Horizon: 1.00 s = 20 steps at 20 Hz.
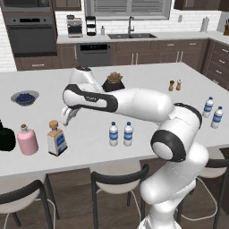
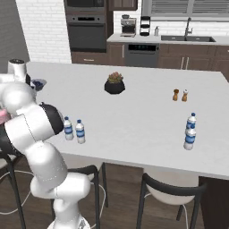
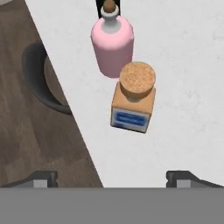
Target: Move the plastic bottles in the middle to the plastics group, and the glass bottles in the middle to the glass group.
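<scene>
The glass bottle (image 1: pixel 57 138), square with a fat cork (image 3: pixel 133 98), stands free on the island counter (image 1: pixel 147 71) next to the pink flask (image 1: pixel 27 140) (image 3: pixel 112 43) and the black bottle (image 1: pixel 4 136) of the glass group. My gripper (image 1: pixel 67 120) (image 3: pixel 112 178) hovers open just above and behind the glass bottle, with nothing between its fingertips (image 3: pixel 41 179). Two plastic bottles (image 1: pixel 113 134) (image 1: pixel 128 133) (image 2: pixel 68 128) (image 2: pixel 80 131) stand side by side at the counter's front middle. The plastics group (image 1: pixel 208 107) (image 1: pixel 217 117) (image 2: pixel 191 121) (image 2: pixel 190 137) stands at the right end.
A bowl of blueberries (image 1: pixel 24 98) sits at the back left, with a potted plant (image 1: pixel 114 82) (image 2: pixel 115 83) mid-counter and two shakers (image 1: pixel 175 85) (image 2: pixel 180 95) further right. Stools (image 1: pixel 118 179) (image 3: pixel 41 83) line the counter's front edge (image 3: pixel 78 127), close to the glass group.
</scene>
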### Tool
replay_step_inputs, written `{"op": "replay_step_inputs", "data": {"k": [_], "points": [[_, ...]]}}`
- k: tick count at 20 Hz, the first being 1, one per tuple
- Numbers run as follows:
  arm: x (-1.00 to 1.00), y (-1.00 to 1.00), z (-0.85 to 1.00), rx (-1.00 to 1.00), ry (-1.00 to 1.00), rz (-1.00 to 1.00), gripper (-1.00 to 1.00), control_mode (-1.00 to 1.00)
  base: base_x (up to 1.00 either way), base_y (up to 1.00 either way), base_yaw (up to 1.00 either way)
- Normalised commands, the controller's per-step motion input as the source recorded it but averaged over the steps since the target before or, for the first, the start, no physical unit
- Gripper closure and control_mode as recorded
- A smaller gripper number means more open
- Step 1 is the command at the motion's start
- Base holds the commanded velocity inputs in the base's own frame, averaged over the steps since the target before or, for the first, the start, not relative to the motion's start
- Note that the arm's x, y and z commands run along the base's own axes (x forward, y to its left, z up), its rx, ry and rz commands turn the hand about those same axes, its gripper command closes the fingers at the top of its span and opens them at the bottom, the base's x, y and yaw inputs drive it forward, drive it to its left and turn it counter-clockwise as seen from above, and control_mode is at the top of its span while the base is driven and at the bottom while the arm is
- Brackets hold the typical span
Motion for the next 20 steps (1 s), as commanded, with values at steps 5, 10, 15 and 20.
{"op": "replay_step_inputs", "data": {"k": [5,10,15,20], "points": [[-0.33,-0.89,0.04,0.00,0.03,-0.06,-1.00,-1.00,0.00,0.00,0.00],[-0.13,-0.84,0.00,0.00,0.03,-0.11,-1.00,-1.00,0.00,0.00,0.00],[0.08,-0.66,0.00,-0.06,0.16,-0.18,-1.00,-1.00,0.00,0.00,0.00],[0.11,-0.48,-0.05,-0.11,0.11,-0.20,-1.00,-1.00,0.00,0.00,0.00]]}}
